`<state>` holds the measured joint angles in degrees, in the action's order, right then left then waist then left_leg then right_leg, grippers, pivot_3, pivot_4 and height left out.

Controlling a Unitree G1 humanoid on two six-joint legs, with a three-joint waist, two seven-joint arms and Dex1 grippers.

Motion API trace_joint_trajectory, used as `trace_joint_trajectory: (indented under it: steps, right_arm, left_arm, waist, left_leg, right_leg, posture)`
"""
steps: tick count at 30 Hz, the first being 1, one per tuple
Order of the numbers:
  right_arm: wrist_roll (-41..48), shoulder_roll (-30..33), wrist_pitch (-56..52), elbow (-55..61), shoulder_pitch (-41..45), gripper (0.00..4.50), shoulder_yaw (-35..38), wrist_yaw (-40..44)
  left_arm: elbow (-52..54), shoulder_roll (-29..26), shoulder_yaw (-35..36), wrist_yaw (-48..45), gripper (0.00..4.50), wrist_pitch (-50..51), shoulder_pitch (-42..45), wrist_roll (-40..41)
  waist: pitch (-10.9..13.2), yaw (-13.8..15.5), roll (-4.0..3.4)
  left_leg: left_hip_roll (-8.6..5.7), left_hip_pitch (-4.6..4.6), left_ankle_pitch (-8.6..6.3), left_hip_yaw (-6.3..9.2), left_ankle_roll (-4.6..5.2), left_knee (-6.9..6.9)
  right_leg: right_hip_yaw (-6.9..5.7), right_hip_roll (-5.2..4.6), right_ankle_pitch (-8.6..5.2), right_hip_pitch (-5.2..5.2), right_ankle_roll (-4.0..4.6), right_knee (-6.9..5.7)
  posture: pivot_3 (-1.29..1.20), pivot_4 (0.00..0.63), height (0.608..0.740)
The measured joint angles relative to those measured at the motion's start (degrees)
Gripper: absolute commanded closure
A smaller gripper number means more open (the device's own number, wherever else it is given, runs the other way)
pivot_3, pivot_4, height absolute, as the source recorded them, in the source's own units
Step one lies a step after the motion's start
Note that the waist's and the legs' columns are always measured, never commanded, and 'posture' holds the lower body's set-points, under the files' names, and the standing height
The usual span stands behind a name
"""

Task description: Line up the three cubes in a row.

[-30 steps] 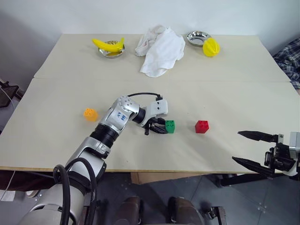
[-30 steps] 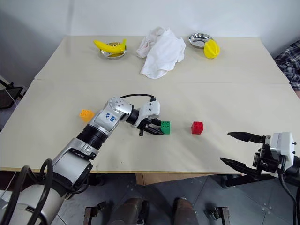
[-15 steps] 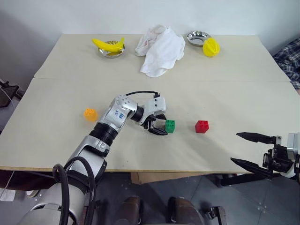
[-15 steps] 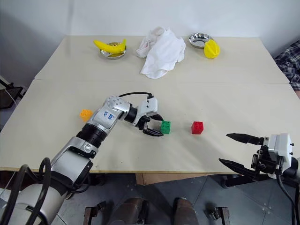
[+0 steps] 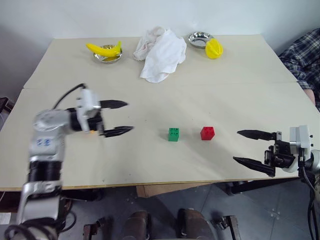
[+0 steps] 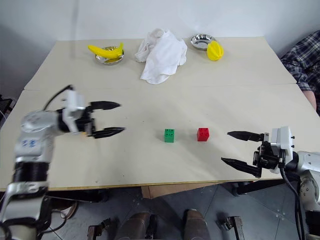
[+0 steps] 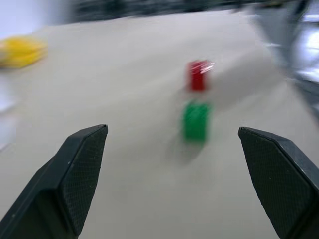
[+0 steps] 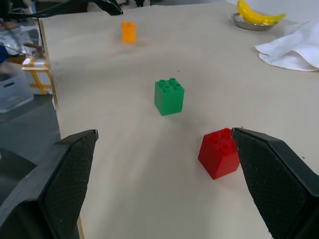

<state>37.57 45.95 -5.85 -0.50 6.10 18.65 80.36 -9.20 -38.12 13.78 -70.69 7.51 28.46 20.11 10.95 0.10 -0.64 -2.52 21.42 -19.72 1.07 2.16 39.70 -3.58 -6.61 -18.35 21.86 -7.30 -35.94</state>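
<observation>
Now our left gripper (image 5: 119,118) has let go of the green cube (image 5: 173,134) and swung back toward the left, jaws spread wide and empty. That leaves green standing a short way from the red cube (image 5: 207,133) on the table (image 5: 200,90). Our right gripper (image 5: 248,147) hangs open near the edge. The orange cube (image 8: 128,31), well apart, still needs bringing in, and so does the red one, we judge.

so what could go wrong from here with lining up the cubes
The orange cube sits right by the open left gripper, partly hidden behind it in the head views, so a careless move could knock it farther from the row. The green cube and red cube stand close together; reaching for one could bump the other out of line.
</observation>
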Motion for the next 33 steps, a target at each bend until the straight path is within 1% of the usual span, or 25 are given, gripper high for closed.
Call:
trace_joint_trajectory:
  steps: [1, 3, 5, 6, 8, 9, 11, 15, 18, 20, 22, 24, 27, 30, 33]
  right_arm:
    - [0.0, -0.9, 0.0, -0.3, 1.5, 0.00, -0.9, 0.4]
    - [0.0, -1.9, 0.4, -0.8, 3.2, 0.00, -2.4, 0.9]
    - [-0.1, -3.2, 1.0, -1.0, 4.7, 0.00, -3.2, 1.5]
    - [-0.2, -3.9, 1.3, -1.2, 5.6, 0.00, -4.0, 1.7]
    - [-0.2, -4.9, 1.9, -1.0, 6.6, 0.00, -4.9, 2.1]
    - [-0.4, -5.3, 2.0, -1.1, 6.8, 0.00, -5.4, 2.3]
    - [-0.5, -5.7, 2.2, -1.3, 7.5, 0.00, -6.1, 2.7]
    - [-0.5, -6.1, 2.1, -1.3, 9.5, 0.00, -7.2, 3.1]
    - [-0.5, -6.0, 1.8, -1.5, 9.5, 0.00, -7.4, 3.9]
    - [-0.6, -6.0, 1.8, -1.9, 9.5, 0.00, -7.4, 4.2]
    - [-0.7, -5.9, 1.9, -2.0, 9.4, 0.00, -7.4, 4.5]
    - [-0.9, -5.7, 1.8, -2.0, 9.3, 0.00, -7.4, 4.5]
    - [-1.1, -5.4, 1.4, -2.0, 9.1, 0.00, -7.3, 4.5]
    - [-1.1, -4.8, 0.4, -1.8, 9.1, 0.00, -7.4, 4.5]
    - [-1.1, -4.7, 0.1, -1.7, 9.1, 0.00, -7.5, 4.5]
  left_arm:
    - [4.1, -0.4, 3.6, 2.6, 0.06, 0.5, -5.5, 1.1]
    - [9.0, 0.0, 8.7, 6.7, 0.06, 1.9, -13.1, 2.5]
    - [14.8, 2.7, 16.0, 12.7, 0.06, 2.7, -22.7, 3.9]
    - [17.4, 4.9, 20.4, 15.9, 0.06, 2.6, -27.8, 4.3]
    - [20.3, 9.3, 26.0, 19.5, 0.06, 1.7, -36.5, 5.1]
    - [20.8, 11.6, 28.2, 21.0, 0.06, 1.6, -41.2, 5.5]
    - [21.1, 14.6, 30.2, 22.7, 0.06, 0.9, -47.1, 5.8]
    - [21.5, 17.1, 33.0, 25.2, 0.06, -2.5, -52.1, 6.6]
    - [21.8, 17.0, 32.1, 25.9, 0.06, -2.3, -52.6, 7.8]
    - [22.5, 16.8, 30.5, 27.5, 0.06, -1.5, -51.0, 8.2]
    - [23.5, 15.2, 28.3, 30.2, 0.06, 1.4, -47.9, 8.3]
    - [24.6, 11.6, 25.0, 34.0, 0.06, 6.8, -44.3, 7.7]
    - [25.2, 8.7, 22.2, 39.3, 0.06, 15.0, -38.6, 8.0]
    - [23.2, 3.3, 18.1, 45.2, 0.06, 27.3, -29.1, 8.0]
    - [20.2, 0.5, 14.7, 46.8, 0.06, 32.6, -21.9, 7.6]
  waist:
    - [0.0, -0.1, 0.00]
    - [0.0, 0.2, 0.01]
    - [0.0, 0.2, 0.01]
    - [0.0, 0.2, 0.03]
    - [0.0, 0.0, 0.00]
    - [0.0, 0.0, 0.01]
    - [0.0, 0.6, 0.04]
    - [0.0, 1.7, 0.04]
    - [0.0, 1.7, 0.05]
    - [0.0, 1.5, 0.04]
    - [0.0, 1.4, 0.04]
    - [0.0, 1.3, 0.03]
    - [0.0, 1.1, 0.00]
    - [0.0, 1.1, 0.01]
    - [0.0, 1.1, 0.00]
  left_leg:
    - [0.00, -0.01, -0.02, 0.00, 0.01, -0.01]
    - [-0.01, -0.02, -0.05, 0.07, 0.03, 0.02]
    - [0.00, -0.15, -0.13, 0.08, 0.05, -0.01]
    - [0.02, -0.16, -0.15, 0.11, 0.03, -0.01]
    - [0.03, -0.24, -0.22, 0.06, 0.04, -0.03]
    - [0.05, -0.24, -0.25, 0.05, 0.02, -0.02]
    - [0.06, -0.24, -0.25, 0.06, 0.02, 0.02]
    - [0.06, -0.23, -0.27, 0.05, 0.02, 0.08]
    - [0.06, -0.23, -0.32, 0.03, 0.06, 0.07]
    - [0.06, -0.23, -0.33, 0.03, 0.05, 0.03]
    - [0.08, -0.23, -0.34, 0.03, 0.03, 0.02]
    - [0.07, -0.26, -0.34, 0.03, 0.01, 0.02]
    - [0.06, -0.28, -0.34, 0.02, 0.01, 0.02]
    - [0.07, -0.27, -0.33, 0.03, -0.01, 0.02]
    - [0.04, -0.27, -0.33, 0.01, -0.02, 0.00]
  right_leg:
    - [0.02, -0.02, 0.00, -0.04, 0.00, 0.08]
    - [0.01, -0.05, 0.00, -0.12, 0.00, 0.15]
    - [0.06, -0.05, 0.00, -0.29, 0.00, 0.24]
    - [0.05, -0.05, 0.00, -0.30, 0.00, 0.33]
    - [0.11, -0.04, 0.00, -0.33, 0.00, 0.34]
    - [0.09, -0.03, -0.01, -0.32, 0.02, 0.42]
    - [0.06, -0.03, -0.02, -0.36, 0.04, 0.46]
    - [0.13, -0.05, -0.05, -0.43, 0.09, 0.58]
    - [0.21, -0.05, -0.06, -0.41, 0.11, 0.59]
    - [0.22, -0.05, -0.06, -0.39, 0.11, 0.58]
    - [0.22, -0.02, -0.05, -0.33, 0.11, 0.48]
    - [0.22, -0.01, -0.05, -0.31, 0.11, 0.39]
    - [0.23, 0.01, -0.05, -0.29, 0.11, 0.35]
    - [0.22, 0.06, -0.05, -0.25, 0.11, 0.18]
    - [0.21, 0.06, -0.05, -0.23, 0.10, 0.08]
  posture:
    - [0.00, 0.150, 0.740]
    - [0.00, 0.150, 0.740]
    - [0.00, 0.150, 0.740]
    - [0.00, 0.150, 0.740]
    - [0.00, 0.150, 0.740]
    - [0.00, 0.150, 0.740]
    - [0.00, 0.150, 0.740]
    - [0.00, 0.150, 0.740]
    - [0.00, 0.150, 0.740]
    - [0.00, 0.150, 0.740]
    - [0.00, 0.150, 0.740]
    - [0.00, 0.150, 0.740]
    - [0.00, 0.150, 0.740]
    - [0.00, 0.150, 0.740]
    - [0.00, 0.150, 0.740]
